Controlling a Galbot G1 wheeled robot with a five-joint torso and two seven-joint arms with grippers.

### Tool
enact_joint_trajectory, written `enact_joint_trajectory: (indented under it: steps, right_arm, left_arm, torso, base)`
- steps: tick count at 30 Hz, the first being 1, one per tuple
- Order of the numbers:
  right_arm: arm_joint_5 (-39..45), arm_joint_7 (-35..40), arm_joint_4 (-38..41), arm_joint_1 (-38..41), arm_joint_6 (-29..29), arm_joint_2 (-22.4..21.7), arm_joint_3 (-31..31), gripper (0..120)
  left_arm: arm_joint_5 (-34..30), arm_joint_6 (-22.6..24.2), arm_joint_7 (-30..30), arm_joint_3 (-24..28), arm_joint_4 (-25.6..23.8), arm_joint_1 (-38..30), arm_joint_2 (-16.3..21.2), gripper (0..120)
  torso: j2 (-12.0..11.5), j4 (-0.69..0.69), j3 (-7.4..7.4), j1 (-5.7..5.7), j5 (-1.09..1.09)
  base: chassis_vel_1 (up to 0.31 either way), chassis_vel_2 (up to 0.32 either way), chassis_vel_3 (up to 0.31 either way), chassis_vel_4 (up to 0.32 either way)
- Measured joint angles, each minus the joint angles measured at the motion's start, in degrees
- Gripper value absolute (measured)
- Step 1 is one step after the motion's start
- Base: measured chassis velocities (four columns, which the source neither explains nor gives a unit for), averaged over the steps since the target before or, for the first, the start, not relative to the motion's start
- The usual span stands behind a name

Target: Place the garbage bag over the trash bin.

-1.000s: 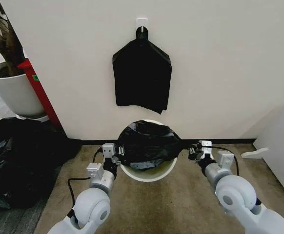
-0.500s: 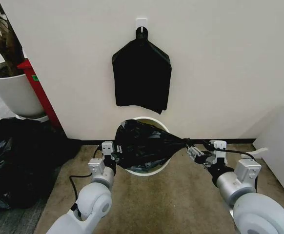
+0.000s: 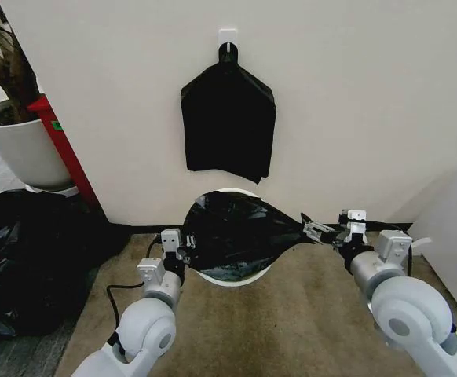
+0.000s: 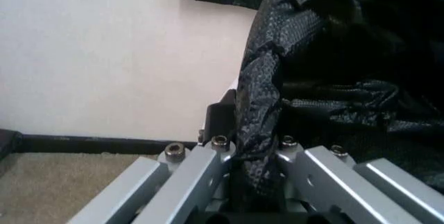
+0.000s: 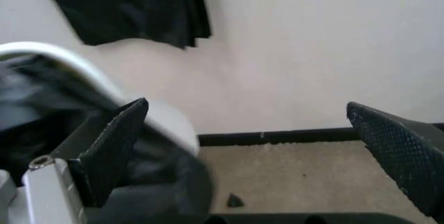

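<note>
Left gripper (image 3: 186, 250) is clamped on the bag's (image 3: 240, 233) left edge. Right gripper (image 3: 316, 229) is spread apart, just off the bag's right tip. Bag is stretched over the bin (image 3: 230, 276), by the wall.

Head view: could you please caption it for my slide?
The left pincer holds the garbage bag over the trash bin.

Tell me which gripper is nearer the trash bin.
Left. The left gripper sits right at the trash bin's left rim, clamped on the garbage bag. The right gripper is open, off to the bin's right.
</note>
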Motion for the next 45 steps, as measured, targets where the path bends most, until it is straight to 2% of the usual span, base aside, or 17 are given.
enact_joint_trajectory:
  steps: [8, 12, 20, 23, 28, 35, 40, 43, 44, 45]
  right_arm:
    - [4.0, 0.6, 3.3, -3.0, -4.5, -0.7, 3.4, 100]
    - [2.6, -0.9, -1.2, -3.8, -6.0, 0.6, 4.3, 100]
    - [-0.7, -3.2, -8.0, -3.3, -4.6, 1.6, 5.1, 100]
    - [-0.3, -2.7, -6.2, -3.7, -4.4, 1.5, 5.4, 100]
    - [4.0, 1.7, 1.5, -5.3, -4.8, 0.4, 6.2, 100]
    - [5.1, 2.6, 3.9, -8.9, -5.4, -0.1, 9.3, 100]
    - [3.9, -0.3, 3.9, -9.1, -5.4, -1.3, 9.5, 100]
    - [1.2, -4.1, 4.0, -7.6, -6.6, -2.8, 8.4, 100]
    - [-3.0, -10.0, 4.1, -4.9, -8.0, -5.0, 7.1, 100]
    - [-3.0, -10.0, 4.1, -4.9, -8.0, -5.0, 7.1, 100]
  left_arm:
    - [-0.1, 0.0, 0.0, 0.2, 0.0, -0.1, 0.0, 2]
    - [-0.3, -0.1, 0.2, 0.3, -1.3, 0.0, 0.1, 2]
    - [-0.6, -0.2, 0.4, -0.2, -3.8, 1.4, 0.8, 2]
    - [-0.6, -0.3, 0.4, -0.3, -3.8, 1.6, 0.7, 2]
    - [-0.6, -0.5, 0.5, -0.1, -3.2, 1.1, 0.4, 2]
    - [-1.1, -0.4, 0.5, -0.1, -2.9, 0.9, 0.2, 2]
    - [-0.6, -0.2, 0.5, -0.1, -2.2, 0.8, 0.3, 2]
    - [0.6, 0.0, 0.7, 0.2, -1.8, 0.7, 0.4, 2]
    - [1.6, 0.4, 0.9, 0.7, -1.7, 0.7, 0.6, 2]
    - [1.6, 0.4, 0.9, 0.7, -1.7, 0.7, 0.6, 2]
  torso:
    - [0.0, 0.00, 0.00, 0.00, -0.01]
    - [0.0, 0.00, 0.00, 0.00, 0.02]
    - [0.0, 0.01, 0.00, 0.00, 0.03]
    - [0.0, 0.00, 0.00, 0.00, 0.01]
    - [0.0, 0.00, 0.00, 0.00, -0.01]
    - [0.0, 0.00, 0.00, 0.00, 0.00]
    - [0.0, -0.02, 0.00, 0.00, 0.01]
    - [0.0, 0.00, 0.00, 0.00, 0.01]
    - [0.0, -0.01, 0.00, 0.00, 0.00]
    - [0.0, -0.01, 0.00, 0.00, 0.00]
  base:
    - [0.000, 0.000, 0.000, 0.000]
    - [0.000, 0.000, 0.000, 0.000]
    - [0.000, 0.000, 0.000, 0.000]
    - [0.000, 0.000, 0.000, 0.000]
    - [0.000, 0.000, 0.000, 0.000]
    - [0.000, 0.000, 0.000, 0.000]
    - [0.000, 0.000, 0.000, 0.000]
    - [0.000, 0.000, 0.000, 0.000]
    - [0.000, 0.000, 0.000, 0.000]
    - [0.000, 0.000, 0.000, 0.000]
